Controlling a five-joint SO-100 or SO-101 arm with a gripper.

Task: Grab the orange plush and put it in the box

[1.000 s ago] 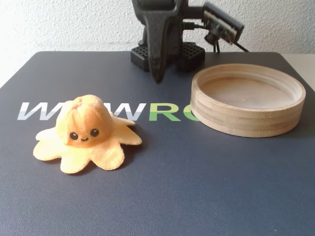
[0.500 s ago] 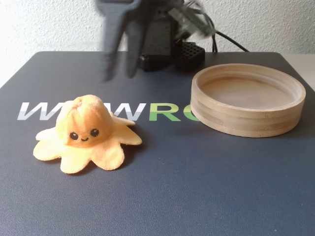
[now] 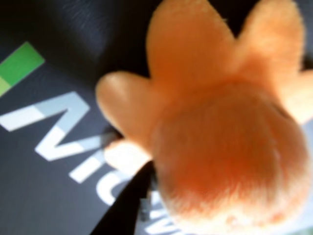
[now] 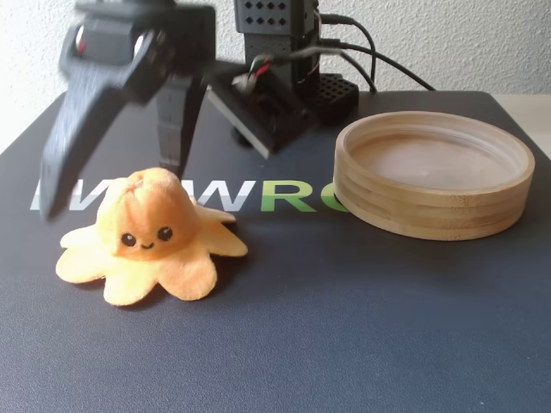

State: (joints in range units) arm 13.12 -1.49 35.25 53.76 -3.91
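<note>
Gripper (image 4: 112, 189): jaws spread wide in the fixed view, straddling the plush's head, clamped on nothing; contact unclear.
Orange plush (image 4: 148, 237): flat on the dark mat (image 4: 344, 327), face toward the camera.
Box (image 4: 433, 172): at 2 o'clock from the plush, well apart.
Wrist view: plush (image 3: 220, 132) fills the frame, blurred.

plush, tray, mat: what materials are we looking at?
Orange plush: soft fuzzy fabric, matte; nap visible in the wrist view.
Round tray: light wood, probably bamboo ply; stacked layers show on the wall, smooth finish.
Mat: dark, fine-textured, likely fabric-topped; printed lettering.
</note>
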